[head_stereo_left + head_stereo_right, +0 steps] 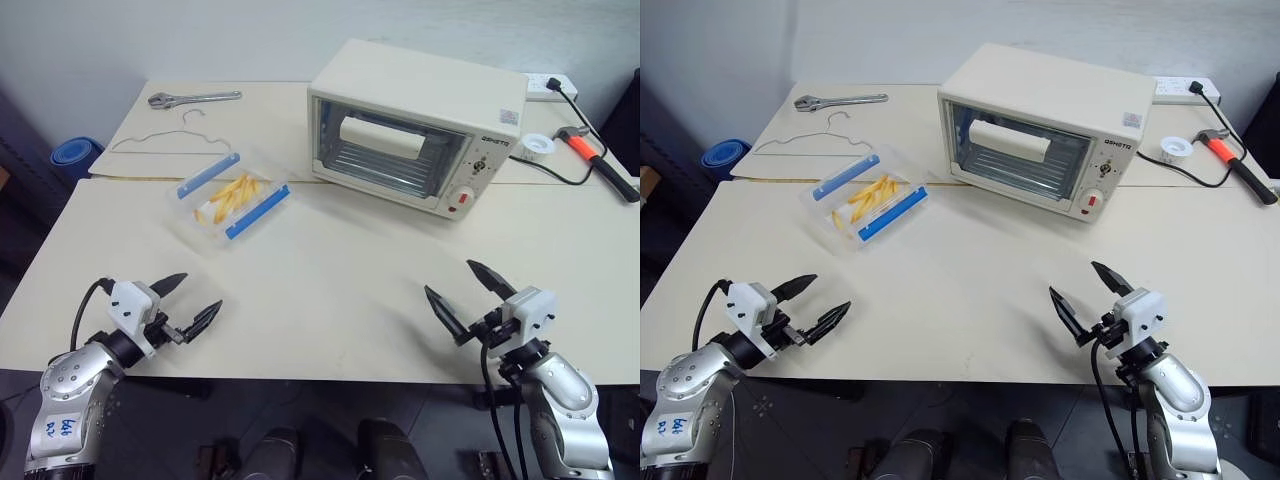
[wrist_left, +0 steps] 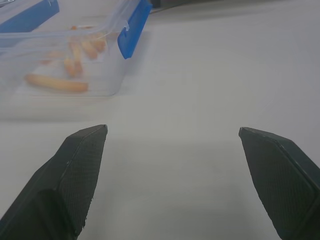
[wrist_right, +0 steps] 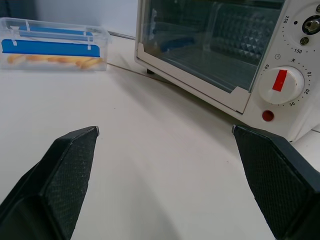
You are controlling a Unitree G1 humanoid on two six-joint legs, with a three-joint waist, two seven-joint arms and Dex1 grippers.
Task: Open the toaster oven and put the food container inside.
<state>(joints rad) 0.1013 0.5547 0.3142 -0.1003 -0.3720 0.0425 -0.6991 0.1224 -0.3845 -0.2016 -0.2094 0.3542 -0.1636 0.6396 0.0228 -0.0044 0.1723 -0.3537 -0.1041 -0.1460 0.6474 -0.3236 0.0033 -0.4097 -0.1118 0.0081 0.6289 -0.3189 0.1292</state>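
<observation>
The cream-white boxy toaster oven (image 1: 415, 125) stands door-closed at the tabletop's (image 1: 330, 290) far side; the clear rectangular food container with blue clips (image 1: 232, 196) lies to its left. Behind lie a wrench (image 1: 193, 98), wire hanger (image 1: 170, 140) and hammer (image 1: 598, 160). Both grippers — left gripper (image 1: 187, 303), right gripper (image 1: 468, 290) — gape empty; the right wrist view shows the red button (image 3: 268, 115).

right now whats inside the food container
Yellow fry-like sticks show through the clear food container, lying between its two blue clips; whether anything lies beneath them cannot be seen.
</observation>
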